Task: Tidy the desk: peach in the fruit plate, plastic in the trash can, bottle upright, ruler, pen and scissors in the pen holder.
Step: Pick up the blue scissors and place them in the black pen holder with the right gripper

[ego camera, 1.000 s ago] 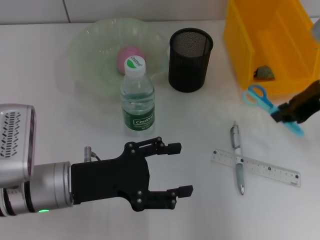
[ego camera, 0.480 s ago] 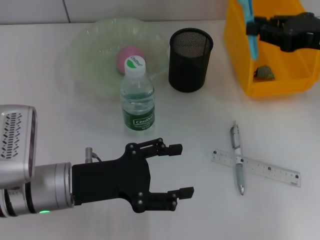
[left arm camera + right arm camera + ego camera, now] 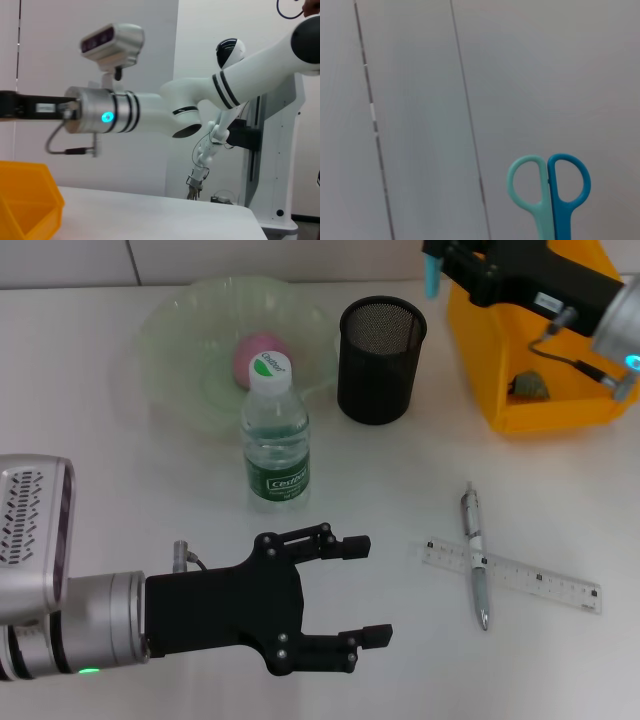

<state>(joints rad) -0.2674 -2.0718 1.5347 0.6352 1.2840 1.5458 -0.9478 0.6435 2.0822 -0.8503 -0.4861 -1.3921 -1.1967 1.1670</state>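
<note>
- right gripper (image 3: 447,258) pinching scissors (image 3: 431,277), at desk's (image 3: 400,500) far edge, near pen holder (image 3: 381,358)
- left gripper (image 3: 352,590) spread, at near edge

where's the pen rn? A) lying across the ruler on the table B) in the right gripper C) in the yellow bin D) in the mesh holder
A: the pen lies on the table, crossing over the ruler; the right gripper holds the scissors instead.
</note>
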